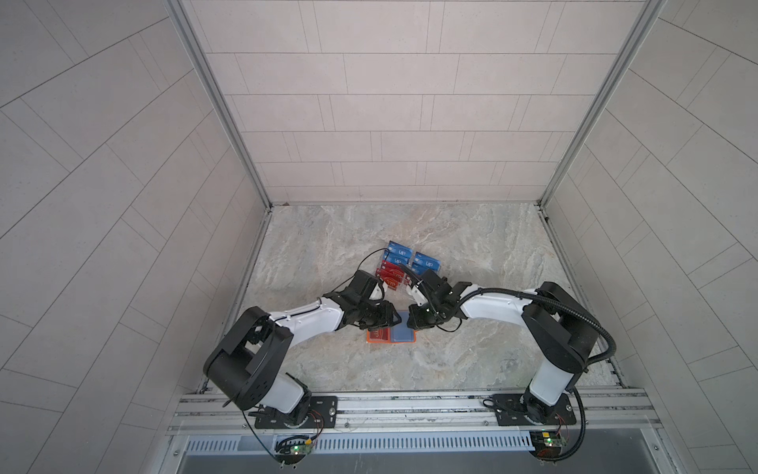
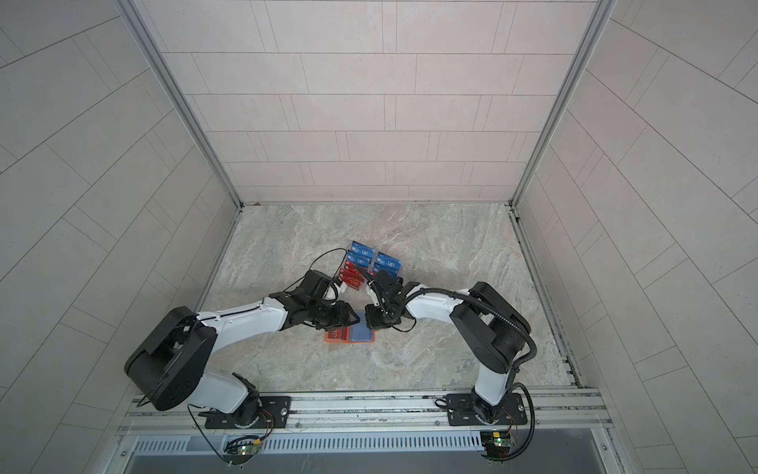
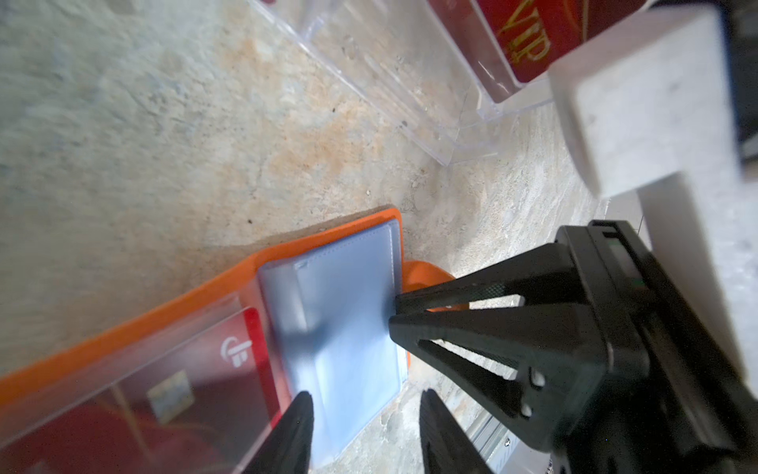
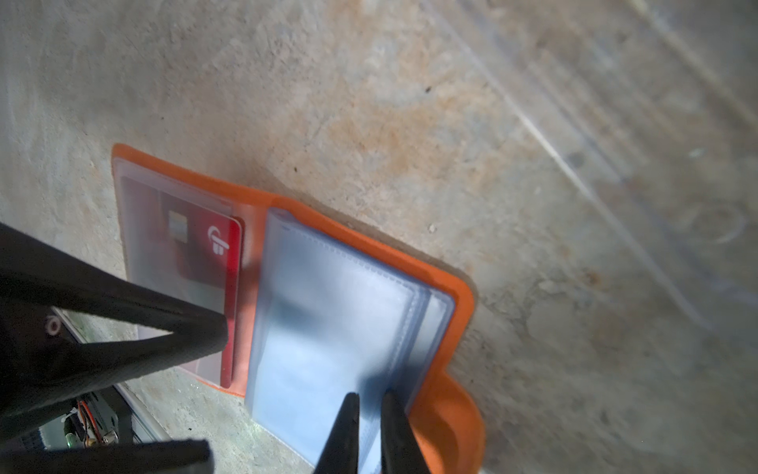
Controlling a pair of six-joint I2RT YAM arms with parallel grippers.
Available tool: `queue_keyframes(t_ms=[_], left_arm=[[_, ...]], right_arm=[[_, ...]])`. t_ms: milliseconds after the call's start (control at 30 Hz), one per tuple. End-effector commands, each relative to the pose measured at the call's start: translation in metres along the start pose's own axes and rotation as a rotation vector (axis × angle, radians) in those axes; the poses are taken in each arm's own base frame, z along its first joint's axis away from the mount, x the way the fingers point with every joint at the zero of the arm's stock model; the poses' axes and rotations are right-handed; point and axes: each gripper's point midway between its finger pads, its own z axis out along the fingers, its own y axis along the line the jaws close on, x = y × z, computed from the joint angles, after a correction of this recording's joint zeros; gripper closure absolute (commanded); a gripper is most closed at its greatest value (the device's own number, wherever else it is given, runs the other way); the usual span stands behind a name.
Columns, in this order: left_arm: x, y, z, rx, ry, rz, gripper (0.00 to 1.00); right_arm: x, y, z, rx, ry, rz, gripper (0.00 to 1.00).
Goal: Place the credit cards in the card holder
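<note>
On table (image 1: 451, 246), card holder (image 1: 391, 335) open, lengthwise left-right

The marbled tabletop (image 1: 471, 254) I work on carries the orange card holder (image 1: 391, 337), lying open and flat, and farther off clear racks (image 3: 381, 82) standing side by side.

White arms (image 1: 316, 314) with black joints (image 1: 246, 353); a ribbed black cable (image 1: 504, 291).

Racks (image 3: 381, 78) behind card holder (image 1: 404, 335)
</note>
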Motion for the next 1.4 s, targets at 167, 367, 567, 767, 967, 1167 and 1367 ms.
queue_keyframes(t_ms=[167, 367, 567, 767, 967, 1167, 1367], left_arm=[[-0.001, 0.0, 0.008, 0.027, 0.026, -0.008, 0.53], [0.003, 0.003, 0.014, 0.028, 0.055, -0.014, 0.53], [0.005, 0.006, 0.017, 0.026, 0.066, -0.02, 0.53], [0.006, 0.01, 0.021, 0.022, 0.067, -0.037, 0.53], [0.007, 0.01, 0.026, 0.071, 0.055, -0.087, 0.53], [0.007, 0.008, 0.028, 0.117, 0.034, -0.12, 0.52], [0.006, 0.009, 0.025, 0.17, 0.003, -0.169, 0.52]], right_arm=[[0.006, -0.011, 0.006, 0.042, 0.019, 0.008, 0.85], [0.005, -0.01, 0.006, 0.04, 0.019, 0.012, 0.85], [0.004, -0.01, 0.007, 0.04, 0.019, 0.011, 0.85], [0.004, -0.01, 0.007, 0.039, 0.018, 0.011, 0.85], [0.003, -0.009, 0.007, 0.036, 0.016, 0.01, 0.85], [0.002, -0.009, 0.007, 0.036, 0.017, 0.012, 0.85], [0.004, -0.01, 0.008, 0.036, 0.018, 0.016, 0.85]])
